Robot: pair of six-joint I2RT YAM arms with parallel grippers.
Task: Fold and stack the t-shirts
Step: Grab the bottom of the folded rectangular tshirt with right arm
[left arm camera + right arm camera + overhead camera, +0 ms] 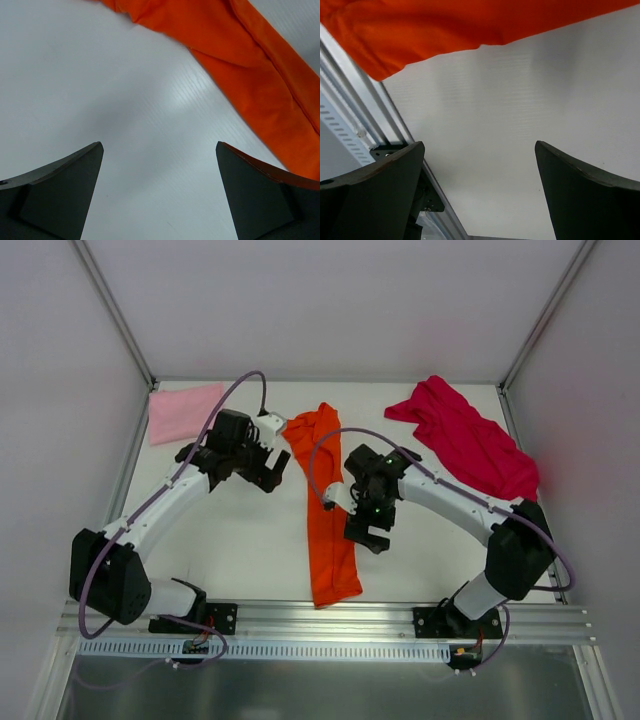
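Observation:
The orange t-shirt [327, 505] lies folded into a long narrow strip down the middle of the table; it also shows in the left wrist view [250, 70] and the right wrist view [435, 27]. The light pink t-shirt [183, 411] lies folded at the back left. The magenta t-shirt [468, 440] lies crumpled at the back right. My left gripper [273, 477] is open and empty, just left of the strip's upper part. My right gripper [368, 535] is open and empty, just right of the strip's lower part.
The white table [240, 540] is walled by white panels at the back and sides. An aluminium rail [330, 625] with both arm bases runs along the near edge; it also shows in the right wrist view [355, 115].

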